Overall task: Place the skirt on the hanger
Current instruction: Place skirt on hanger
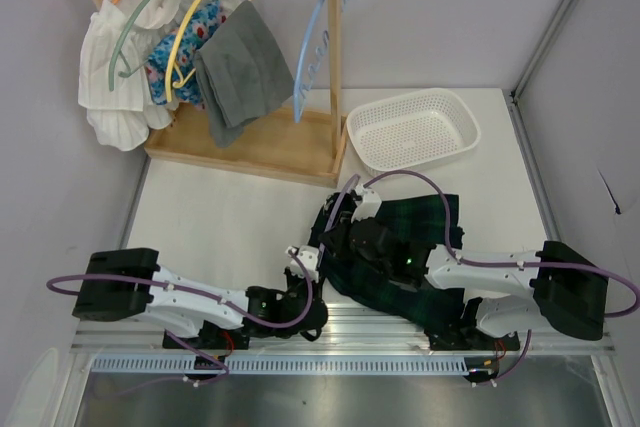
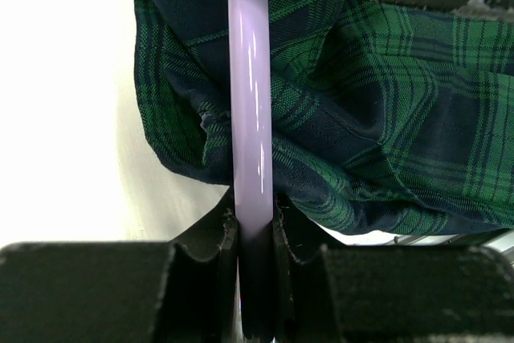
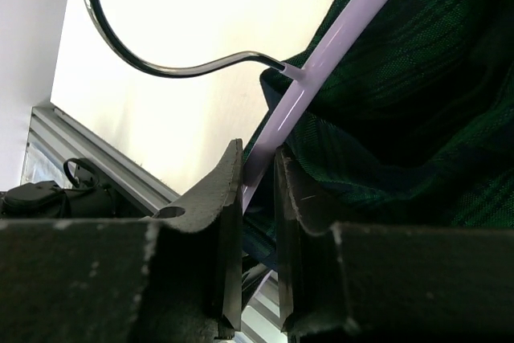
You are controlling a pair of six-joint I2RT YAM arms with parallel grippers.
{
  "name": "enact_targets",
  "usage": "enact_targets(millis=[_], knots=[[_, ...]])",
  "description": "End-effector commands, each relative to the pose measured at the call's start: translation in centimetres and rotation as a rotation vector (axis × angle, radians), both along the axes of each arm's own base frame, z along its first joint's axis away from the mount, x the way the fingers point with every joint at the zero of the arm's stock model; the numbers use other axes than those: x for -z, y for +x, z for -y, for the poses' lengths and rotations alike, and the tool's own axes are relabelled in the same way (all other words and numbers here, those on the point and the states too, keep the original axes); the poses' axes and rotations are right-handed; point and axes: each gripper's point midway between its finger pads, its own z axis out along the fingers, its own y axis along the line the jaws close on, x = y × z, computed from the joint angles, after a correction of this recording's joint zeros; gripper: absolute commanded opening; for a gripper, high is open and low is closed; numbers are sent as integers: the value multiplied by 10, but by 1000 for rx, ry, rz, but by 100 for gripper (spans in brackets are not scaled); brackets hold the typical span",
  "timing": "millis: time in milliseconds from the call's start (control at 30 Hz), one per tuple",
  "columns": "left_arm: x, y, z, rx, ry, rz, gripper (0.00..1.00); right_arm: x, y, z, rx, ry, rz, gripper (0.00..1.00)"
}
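The skirt (image 1: 425, 237) is dark green and navy plaid and lies crumpled on the white table in front of the right arm. The hanger (image 2: 250, 102) is a lilac plastic bar, and skirt (image 2: 385, 118) cloth is bunched round it. My left gripper (image 2: 255, 226) is shut on that bar at the skirt's edge. My right gripper (image 3: 259, 190) is shut on another stretch of the hanger (image 3: 321, 62), just below its metal hook (image 3: 161, 66), with skirt (image 3: 418, 126) folds against the right finger. In the top view both grippers (image 1: 305, 272) (image 1: 345, 237) meet at the skirt's left side.
A wooden rack (image 1: 250, 147) stands at the back left with several garments on coloured hangers and one bare blue hanger (image 1: 310, 57). A white mesh basket (image 1: 412, 127) sits behind the skirt. A metal rail (image 1: 350, 332) runs along the near edge.
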Motion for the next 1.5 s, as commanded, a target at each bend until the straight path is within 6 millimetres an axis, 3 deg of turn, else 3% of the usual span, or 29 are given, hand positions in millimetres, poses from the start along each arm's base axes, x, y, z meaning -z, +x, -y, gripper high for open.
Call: enact_targets(millis=[0, 133, 167, 300, 400, 600, 700, 833, 900, 967, 1000, 1067, 1267, 1367, 1467], knots=[[-18, -10, 23, 41, -68, -23, 4, -28, 17, 0, 51, 14, 102, 0], [-27, -9, 20, 32, -92, -26, 20, -21, 15, 5, 51, -8, 94, 0], [-29, -9, 17, 25, -96, -29, 38, -20, 15, 7, 53, -14, 95, 0], [-43, -8, 1, 15, -127, -31, 66, -16, 14, 19, 68, -36, 95, 0], [-66, -8, -11, 49, -172, -9, 69, -12, 14, 30, 72, -26, 95, 0], [-79, 4, -54, -67, -256, -19, 68, -10, 10, 44, 70, -10, 101, 0], [-85, 14, -63, -97, -341, -68, 63, -6, 10, 46, 59, -22, 99, 0], [-99, 21, -39, -7, -438, -119, 64, -6, 7, 45, 35, -19, 102, 0], [-89, 25, -31, 18, -372, -135, 67, -6, 6, 45, 31, -13, 105, 0], [-96, 33, -22, 33, -337, -124, 67, -9, 6, 46, 31, -5, 112, 0], [-86, 31, -14, 71, -294, -154, 67, -10, 6, 47, 30, -5, 116, 0], [-95, 38, -3, 96, -294, -138, 66, -10, 5, 47, 27, -9, 118, 0], [-103, 66, -6, 65, -338, -140, 65, -10, 4, 46, 13, -7, 116, 0], [-124, 77, -5, 48, -397, -102, 65, -10, 4, 46, 12, -8, 119, 0], [-118, 86, 0, 48, -367, -129, 65, -13, 4, 47, 16, -4, 124, 0]])
